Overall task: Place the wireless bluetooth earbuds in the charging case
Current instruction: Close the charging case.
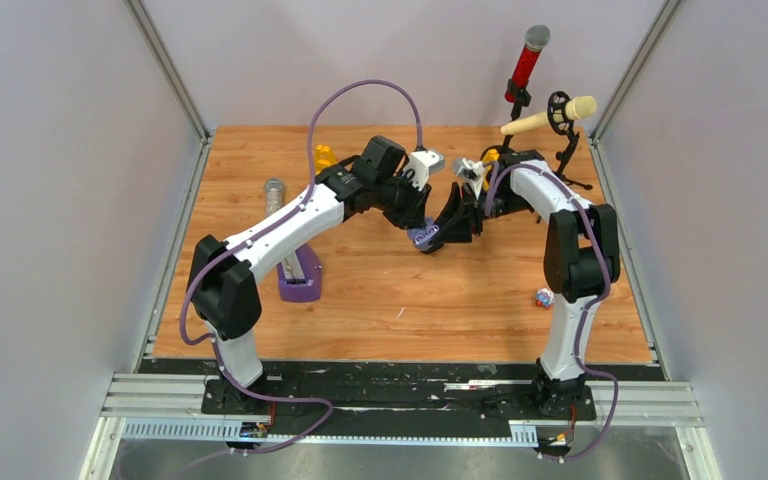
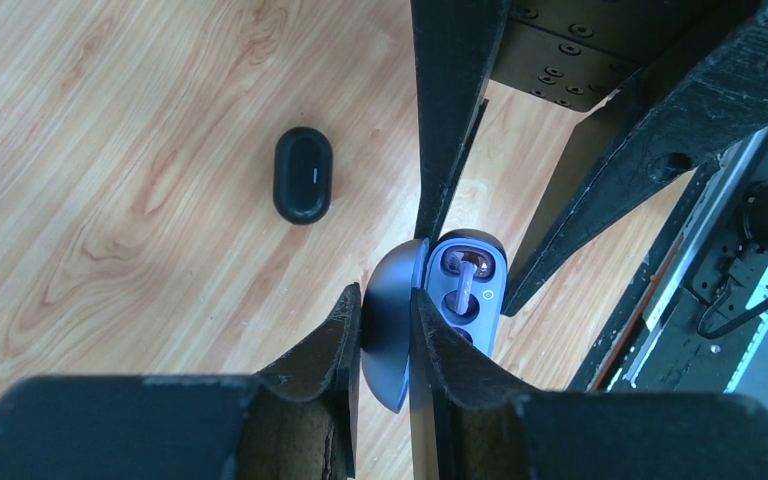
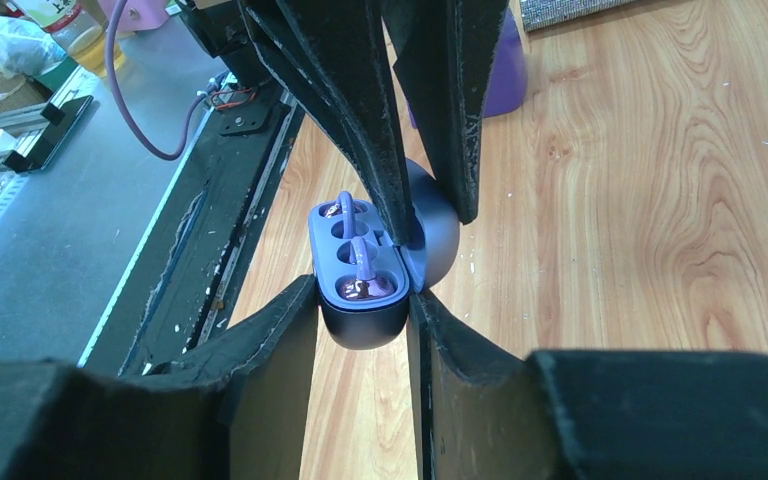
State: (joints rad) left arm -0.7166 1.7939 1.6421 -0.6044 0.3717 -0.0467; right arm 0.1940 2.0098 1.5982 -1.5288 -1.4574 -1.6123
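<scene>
Left pincer (image 2: 382, 312) pinched the charging case (image 3: 360, 328) by its lid while right pincer (image 3: 360, 296) clamped the base, steadying it for the seated earbuds (image 3: 359, 262)

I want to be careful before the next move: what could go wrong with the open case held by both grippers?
1. The left gripper pinches the lid while the right gripper clamps the charging case body; if they pull apart, the lid may snap off.
2. The farther purple earbud seems to sit high; closing the lid might jam it.
</scene>
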